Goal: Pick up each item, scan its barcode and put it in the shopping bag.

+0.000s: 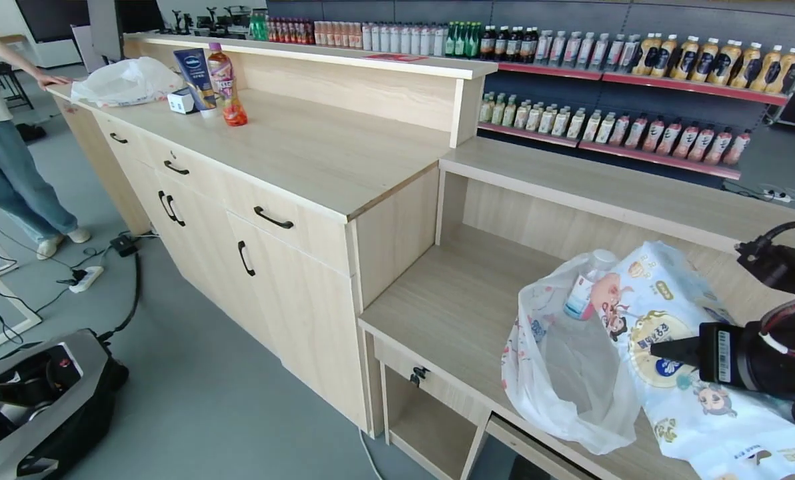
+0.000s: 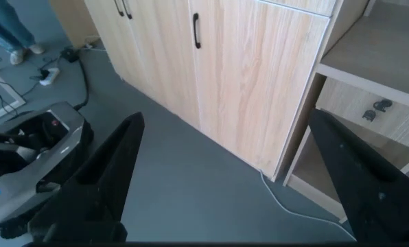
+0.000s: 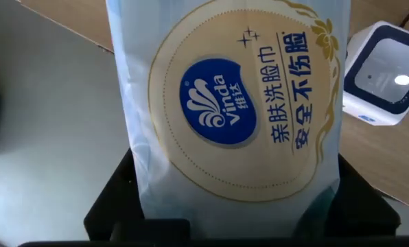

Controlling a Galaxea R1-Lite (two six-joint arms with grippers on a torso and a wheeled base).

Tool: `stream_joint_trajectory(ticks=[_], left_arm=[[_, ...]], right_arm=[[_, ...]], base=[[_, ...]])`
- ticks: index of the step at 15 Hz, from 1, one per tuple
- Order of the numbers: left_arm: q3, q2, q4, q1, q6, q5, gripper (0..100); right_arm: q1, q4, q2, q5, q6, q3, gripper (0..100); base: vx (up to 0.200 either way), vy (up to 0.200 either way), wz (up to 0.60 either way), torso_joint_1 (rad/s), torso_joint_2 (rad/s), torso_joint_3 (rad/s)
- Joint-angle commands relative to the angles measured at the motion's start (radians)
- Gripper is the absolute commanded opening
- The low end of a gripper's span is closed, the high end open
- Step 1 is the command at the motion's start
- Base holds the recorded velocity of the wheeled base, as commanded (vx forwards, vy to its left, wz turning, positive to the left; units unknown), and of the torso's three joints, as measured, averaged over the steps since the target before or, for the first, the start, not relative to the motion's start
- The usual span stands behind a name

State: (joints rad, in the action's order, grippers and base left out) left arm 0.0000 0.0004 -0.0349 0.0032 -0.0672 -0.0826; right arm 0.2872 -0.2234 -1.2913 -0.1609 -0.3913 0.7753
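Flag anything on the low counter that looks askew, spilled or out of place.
The shopping bag is slumped, its lower side sagging over the low counter's front edge, and the bottle inside it leans. The tissue pack clamped in the right gripper lies aslant beside it. Nothing looks spilled or torn.

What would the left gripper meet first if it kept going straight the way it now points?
Probably the light wooden cabinet door beyond the left gripper; depth is unclear, so the grey floor could come first.
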Motion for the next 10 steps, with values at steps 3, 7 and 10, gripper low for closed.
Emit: stream_joint_trajectory(ticks=[3,7,10], left_arm=[[0.0,0.0,0.0,0.001,0.0,0.0,100],[0.0,0.0,0.0,0.001,0.0,0.0,100],[0.0,0.0,0.0,0.001,0.0,0.0,100]], right_arm=[[-0.359,0.107,-0.126,0.399,0.163,-0.01,0],[-0.623,0.096,-0.108,0.607,0.351,-0.079,0],[-0.689,0.087,-0.085,0.635,0.365,-0.103,0]], base=[[0.0,0.0,0.0,0.0,0.0,0.0],[0.0,0.0,0.0,0.0,0.0,0.0],[0.0,0.0,0.0,0.0,0.0,0.0]])
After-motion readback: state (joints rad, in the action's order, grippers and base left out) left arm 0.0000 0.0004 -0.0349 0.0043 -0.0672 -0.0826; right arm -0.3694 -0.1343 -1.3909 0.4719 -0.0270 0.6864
